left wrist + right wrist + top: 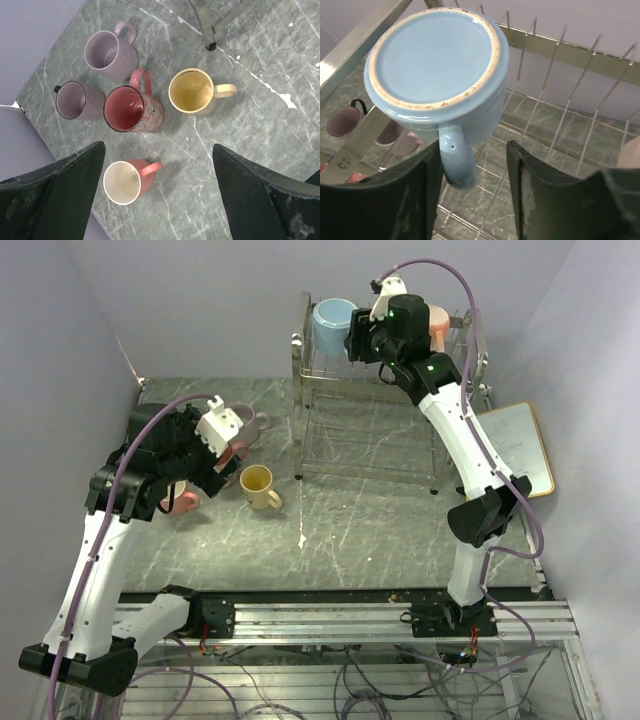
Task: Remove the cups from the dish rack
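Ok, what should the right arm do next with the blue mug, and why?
Probably close the right gripper on the handle of the light blue mug: the mug is in the dish rack, and its handle lies between the open fingers, not yet gripped.

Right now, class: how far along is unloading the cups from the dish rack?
Done: five cups stand on the table. In hand: the open right gripper straddles the handle of the upturned light blue cup on the dish rack, not yet lifted. Left: that cup and a peach cup beside it.
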